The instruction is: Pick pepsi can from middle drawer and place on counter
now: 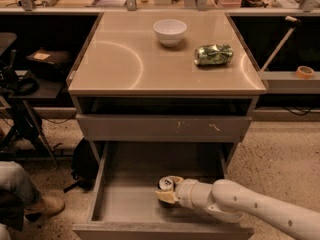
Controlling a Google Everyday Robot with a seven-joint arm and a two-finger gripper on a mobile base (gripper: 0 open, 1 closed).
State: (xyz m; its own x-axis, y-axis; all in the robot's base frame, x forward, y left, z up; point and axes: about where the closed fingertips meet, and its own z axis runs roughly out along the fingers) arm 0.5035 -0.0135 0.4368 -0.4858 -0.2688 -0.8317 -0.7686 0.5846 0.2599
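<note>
Here, in the open middle drawer point(127, 204), the pepsi can point(165, 183) stands upright on the grey floor near the front, with the gripper point(167, 188) reaching in from the right, its tan fingers point(164, 197) pinching the can from either side.

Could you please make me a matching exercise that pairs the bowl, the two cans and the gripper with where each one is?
Things:
1. white bowl
2. green can
3. pepsi can
4. gripper

Places:
A. lying on its side on the right part of the counter
B. upright on the floor of the open middle drawer, lid up
C. standing near the counter's back edge
D. reaching into the drawer from the right, at the blue can

Pairs: 1-C, 2-A, 3-B, 4-D
</note>
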